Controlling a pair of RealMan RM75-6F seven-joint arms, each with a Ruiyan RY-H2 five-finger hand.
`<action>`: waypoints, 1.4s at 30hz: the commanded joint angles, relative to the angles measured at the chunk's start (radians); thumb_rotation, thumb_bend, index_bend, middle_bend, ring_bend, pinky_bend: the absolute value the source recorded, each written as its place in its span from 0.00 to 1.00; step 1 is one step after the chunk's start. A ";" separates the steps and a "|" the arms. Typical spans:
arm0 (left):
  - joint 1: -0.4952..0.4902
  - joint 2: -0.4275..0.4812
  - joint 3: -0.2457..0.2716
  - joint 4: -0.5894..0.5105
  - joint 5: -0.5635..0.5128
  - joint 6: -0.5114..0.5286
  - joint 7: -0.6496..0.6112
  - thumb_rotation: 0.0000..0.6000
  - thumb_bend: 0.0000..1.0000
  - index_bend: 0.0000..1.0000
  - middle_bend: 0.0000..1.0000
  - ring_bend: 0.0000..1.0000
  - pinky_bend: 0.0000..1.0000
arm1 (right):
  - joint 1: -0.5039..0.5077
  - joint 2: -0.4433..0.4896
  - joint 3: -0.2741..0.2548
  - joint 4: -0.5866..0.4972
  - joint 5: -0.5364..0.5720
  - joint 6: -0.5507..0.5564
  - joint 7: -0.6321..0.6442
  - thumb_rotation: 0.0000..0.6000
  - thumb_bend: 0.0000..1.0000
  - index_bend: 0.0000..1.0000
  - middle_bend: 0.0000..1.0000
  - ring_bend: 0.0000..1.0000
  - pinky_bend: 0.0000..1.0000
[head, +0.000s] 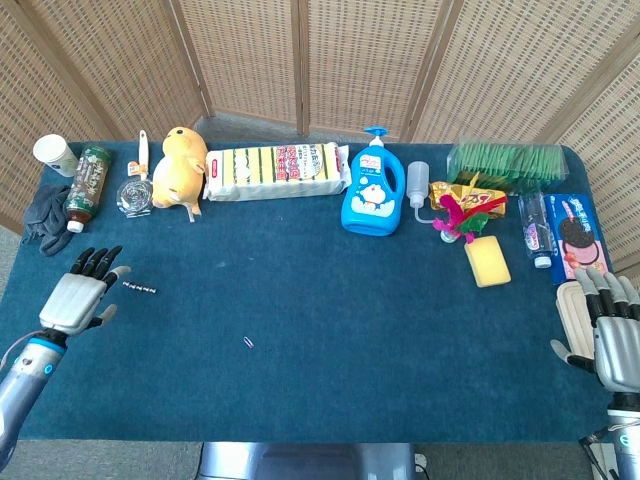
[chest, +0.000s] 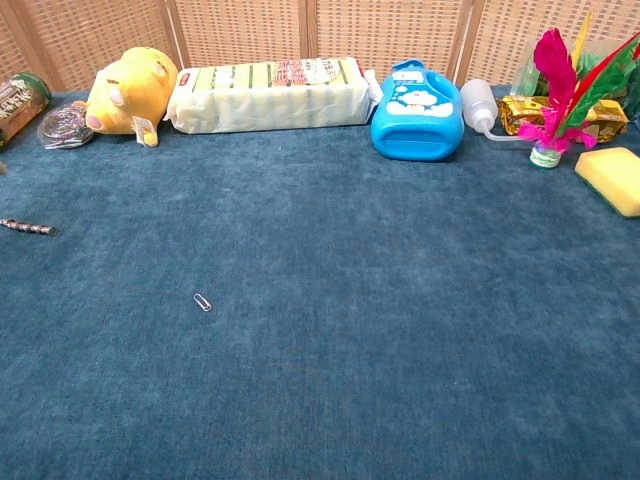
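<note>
Left hand (head: 77, 299) has its fingers spread and nothing in it — the little bead chain (head: 140, 289) lies just beside its fingertips on the worktop (head: 330, 300). Right hand (head: 612, 338) is splayed too, holding nothing — it's at the right edge.

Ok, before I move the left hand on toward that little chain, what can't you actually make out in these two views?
- Left hand: head view only; chest view's left edge cuts it off, so its height above the chain is unclear.
- Right hand: head view only, partly cut by the right edge.
- Paperclip: too small to read its shape in the head view.
- Cookie box text: too small.
</note>
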 joint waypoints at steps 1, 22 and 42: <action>-0.030 -0.025 -0.010 0.036 -0.020 -0.035 0.014 1.00 0.59 0.33 0.00 0.00 0.00 | 0.001 0.000 0.001 -0.002 0.000 0.000 -0.001 1.00 0.00 0.00 0.00 0.00 0.00; -0.072 -0.114 -0.005 0.207 -0.071 -0.114 0.033 1.00 0.59 0.38 0.00 0.00 0.00 | 0.007 -0.010 -0.004 0.009 0.019 -0.029 -0.005 1.00 0.00 0.00 0.00 0.00 0.00; -0.094 -0.161 -0.015 0.225 -0.116 -0.159 0.068 1.00 0.60 0.38 0.00 0.00 0.00 | 0.009 0.002 -0.001 0.014 0.031 -0.047 0.034 1.00 0.00 0.00 0.00 0.00 0.00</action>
